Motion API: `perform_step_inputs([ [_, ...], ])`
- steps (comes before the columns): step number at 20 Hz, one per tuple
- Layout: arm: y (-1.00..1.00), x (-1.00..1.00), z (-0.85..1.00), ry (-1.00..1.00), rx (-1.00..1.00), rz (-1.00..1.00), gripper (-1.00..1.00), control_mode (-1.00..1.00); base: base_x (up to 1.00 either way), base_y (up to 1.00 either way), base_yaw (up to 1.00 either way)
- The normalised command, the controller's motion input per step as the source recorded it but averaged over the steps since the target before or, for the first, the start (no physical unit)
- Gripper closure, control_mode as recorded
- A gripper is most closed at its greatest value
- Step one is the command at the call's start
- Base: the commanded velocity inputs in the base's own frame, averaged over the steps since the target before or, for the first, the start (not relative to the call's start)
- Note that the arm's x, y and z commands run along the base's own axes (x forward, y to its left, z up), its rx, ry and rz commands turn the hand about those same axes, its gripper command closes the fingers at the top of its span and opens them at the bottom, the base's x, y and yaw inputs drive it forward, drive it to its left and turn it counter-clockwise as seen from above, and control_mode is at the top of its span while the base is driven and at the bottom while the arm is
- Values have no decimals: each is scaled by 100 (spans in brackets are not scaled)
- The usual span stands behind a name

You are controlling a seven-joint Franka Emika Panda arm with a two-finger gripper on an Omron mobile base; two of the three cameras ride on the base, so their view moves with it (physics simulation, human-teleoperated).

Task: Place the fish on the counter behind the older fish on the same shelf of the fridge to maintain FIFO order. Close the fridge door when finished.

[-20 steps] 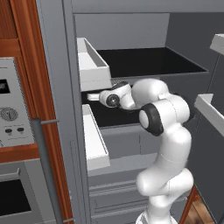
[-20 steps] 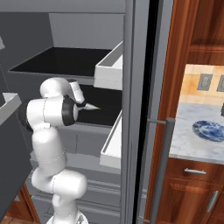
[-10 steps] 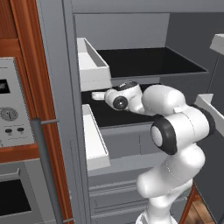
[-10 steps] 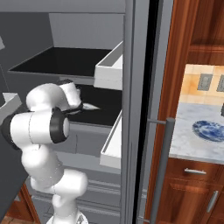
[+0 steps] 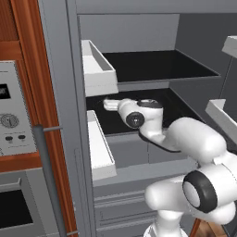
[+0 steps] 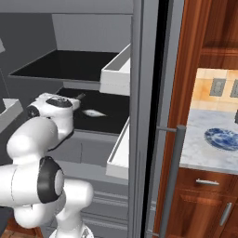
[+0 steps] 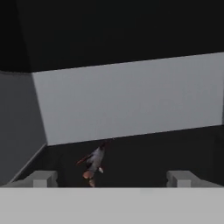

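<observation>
Gripper (image 7: pixel 112 178) wide open and empty; the fish (image 7: pixel 93 162) lies toward the middle of the shelf (image 7: pixel 166 151), probably light, slick, limp—pinch mid-body if regrasping.

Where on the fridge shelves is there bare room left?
Upper shelf: bare throughout. Lower shelf: crowded at its left, where the open gripper reaches in beside the pale fish; bare between that fish and the door bin.
</observation>
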Motion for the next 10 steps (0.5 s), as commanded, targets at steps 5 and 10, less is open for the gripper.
perform_step_inputs([
  [5,0,-79,92,0,-7,-16,-100,-100,0,0,0],
  [10,0,-93,60,0,-8,-15,-100,-100,0,0,0],
])
